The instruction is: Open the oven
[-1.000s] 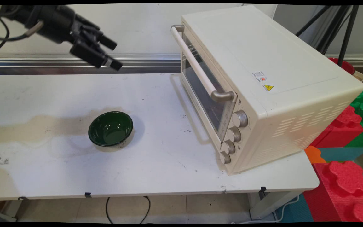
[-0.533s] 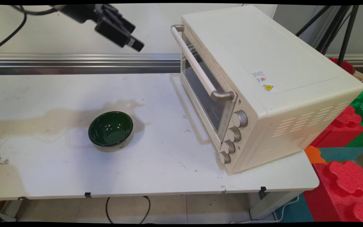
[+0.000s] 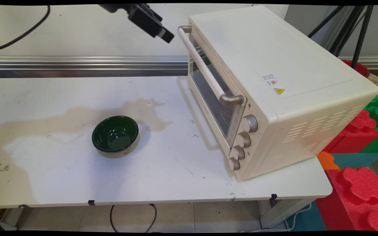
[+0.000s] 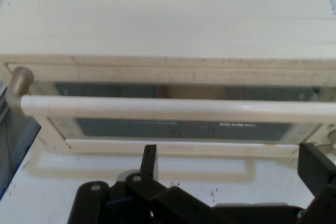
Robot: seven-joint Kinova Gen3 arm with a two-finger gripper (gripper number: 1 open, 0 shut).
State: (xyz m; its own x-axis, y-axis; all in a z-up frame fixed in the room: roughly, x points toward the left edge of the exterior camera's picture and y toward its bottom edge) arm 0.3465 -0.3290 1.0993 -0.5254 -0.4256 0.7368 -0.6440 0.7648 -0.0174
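Hand view: spread claw (image 4: 231,163) faces oven handle (image 4: 173,108), apart

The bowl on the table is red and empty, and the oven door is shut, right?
Not quite. The bowl is dark green, not red; the main view shows that. The rest is right: it is empty and stands on the table, and the oven has its door shut, with the handle across the front in the hand view.
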